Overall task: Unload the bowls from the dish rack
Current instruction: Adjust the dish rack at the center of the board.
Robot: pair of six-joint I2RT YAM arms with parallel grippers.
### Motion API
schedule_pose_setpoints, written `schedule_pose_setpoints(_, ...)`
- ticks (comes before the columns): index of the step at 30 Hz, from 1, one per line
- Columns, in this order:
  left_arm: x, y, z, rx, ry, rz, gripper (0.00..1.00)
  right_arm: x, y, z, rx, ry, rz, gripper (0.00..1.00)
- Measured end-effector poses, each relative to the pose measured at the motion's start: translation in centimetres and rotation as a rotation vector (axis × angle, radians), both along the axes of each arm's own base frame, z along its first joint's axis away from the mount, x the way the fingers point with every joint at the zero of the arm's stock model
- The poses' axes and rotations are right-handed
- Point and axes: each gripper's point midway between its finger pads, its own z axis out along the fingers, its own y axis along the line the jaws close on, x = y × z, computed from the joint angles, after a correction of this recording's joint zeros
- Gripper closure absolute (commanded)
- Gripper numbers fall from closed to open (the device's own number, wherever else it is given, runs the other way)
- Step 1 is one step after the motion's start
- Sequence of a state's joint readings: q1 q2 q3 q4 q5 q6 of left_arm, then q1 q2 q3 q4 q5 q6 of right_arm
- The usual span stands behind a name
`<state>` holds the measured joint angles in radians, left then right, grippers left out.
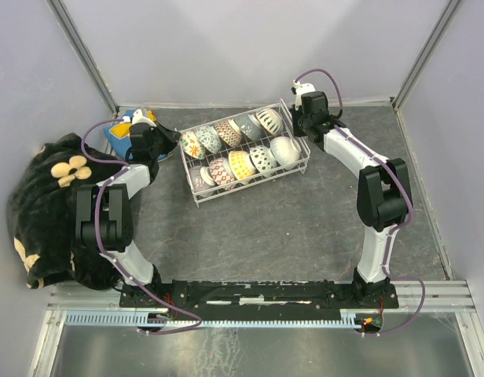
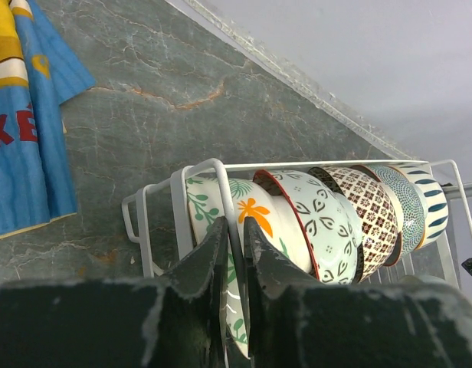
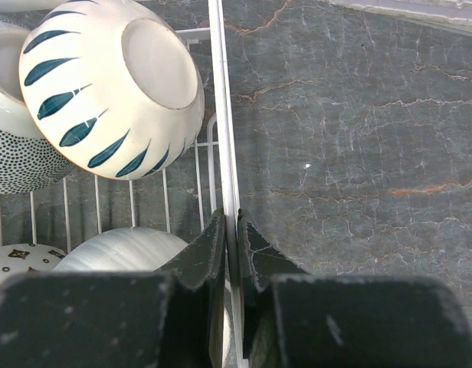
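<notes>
The dish rack (image 1: 198, 200), with bowls (image 1: 240, 163) stacked inside, is clamped on the counter (image 1: 265, 236) by its end wires in the left gripper (image 2: 236, 226) and right gripper (image 3: 231, 222). Both ends are best moved level.

Robotics lab cell: bare grey walls (image 1: 242, 47), alu frame (image 1: 450, 295) (arms (image 1: 381, 200) bolted on).

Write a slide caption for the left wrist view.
Left gripper shut on an end wire of the dish rack, beside a row of patterned bowls standing on edge; blue cloth at left.
</notes>
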<state>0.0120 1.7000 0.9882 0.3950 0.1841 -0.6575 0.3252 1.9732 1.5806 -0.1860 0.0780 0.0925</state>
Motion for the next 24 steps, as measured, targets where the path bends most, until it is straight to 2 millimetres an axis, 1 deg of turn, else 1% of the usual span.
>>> schedule_pose_setpoints(2,0.0,0.0,0.0,0.000,0.000,0.000,0.96,0.0,0.0,0.0,0.000,0.000,0.000,0.99)
schedule_pose_setpoints(3,0.0,0.0,0.0,0.000,0.000,0.000,0.97,0.0,0.0,0.0,-0.001,0.000,0.000,0.99)
schedule_pose_setpoints(14,-0.2,0.0,0.0,-0.003,-0.016,0.002,0.97,0.0,0.0,0.0,-0.001,0.000,0.000,0.99)
schedule_pose_setpoints(24,-3.0,0.5,-0.1,-0.017,-0.031,0.038,0.97,0.0,0.7,0.0,0.020,0.000,0.031,0.99)
